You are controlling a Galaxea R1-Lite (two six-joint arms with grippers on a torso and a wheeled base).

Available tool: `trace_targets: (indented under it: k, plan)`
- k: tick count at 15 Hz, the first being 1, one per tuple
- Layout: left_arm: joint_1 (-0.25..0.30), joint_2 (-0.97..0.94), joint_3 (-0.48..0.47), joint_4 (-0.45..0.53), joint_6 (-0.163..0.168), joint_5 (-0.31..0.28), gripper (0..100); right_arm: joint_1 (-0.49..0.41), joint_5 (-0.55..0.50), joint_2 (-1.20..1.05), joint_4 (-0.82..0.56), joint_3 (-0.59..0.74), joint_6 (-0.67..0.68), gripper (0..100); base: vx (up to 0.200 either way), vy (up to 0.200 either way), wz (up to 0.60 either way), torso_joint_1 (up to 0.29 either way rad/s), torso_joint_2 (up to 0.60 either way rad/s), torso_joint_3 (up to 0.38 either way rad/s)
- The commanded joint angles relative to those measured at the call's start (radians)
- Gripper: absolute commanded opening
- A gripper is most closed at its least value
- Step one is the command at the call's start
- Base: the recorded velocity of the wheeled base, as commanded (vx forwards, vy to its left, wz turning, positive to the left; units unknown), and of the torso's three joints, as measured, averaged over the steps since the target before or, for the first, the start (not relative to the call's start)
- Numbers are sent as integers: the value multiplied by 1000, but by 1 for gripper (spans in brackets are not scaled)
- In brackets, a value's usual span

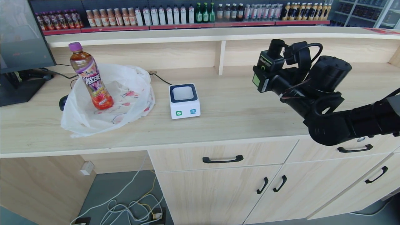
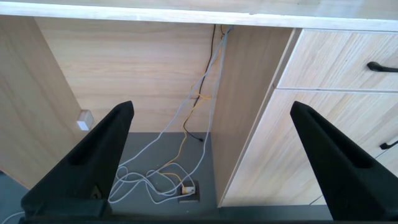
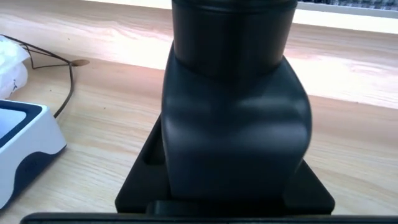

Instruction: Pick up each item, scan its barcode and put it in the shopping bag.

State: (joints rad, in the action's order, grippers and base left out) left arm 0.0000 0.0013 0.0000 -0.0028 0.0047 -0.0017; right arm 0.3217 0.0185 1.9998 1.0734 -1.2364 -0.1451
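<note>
White thin plastic: the shopping bag [image 1: 131, 93] lies spread on the counter [image 1: 243, 112] at 9 o'clock of the scanner [image 1: 184, 100]. The bottle [image 1: 90, 78] stands on it, purple cap up, leaning slightly. Whether it is inside the bag's mouth or merely on top of the film, we cannot tell.

Handling, our judgement: the bottle looks full, so fairly heavy. Its wall is stiff and the glossy label is likely slippery. It is tall and easy to tip. The best hold is across the mid-body, leaving the barcode free. The bag is soft and gives no support.

Hands: the left hand [image 2: 211, 109] is open wide, holding nothing, below the counter's edge. The right hand [image 1: 273, 68] hangs over the counter at 3 o'clock of the scanner, well apart from the bottle. It is partly closed.

Views: the head view gives bottle, bag and scanner together. The left wrist view adds floor cables [image 2: 155, 177]. The right wrist view adds the scanner's corner [image 3: 25, 146] close by and a thin cable [image 3: 62, 81] on the wood.
</note>
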Motion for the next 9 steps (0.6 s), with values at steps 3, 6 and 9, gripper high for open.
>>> trace_targets:
  k: [3, 6, 9]
  plan:
    - [0, 0, 0, 0, 0, 0, 100, 0, -17, -165, 80, 202, -1, 0, 0, 0, 0, 0, 0, 0]
    - [0, 0, 0, 0, 0, 0, 100, 0, -17, -276, 168, 411, -7, 0, 0, 0, 0, 0, 0, 0]
    - [0, 0, 0, 0, 0, 0, 100, 0, -19, -369, 257, 621, -24, 0, 0, 0, 0, 0, 0, 0]
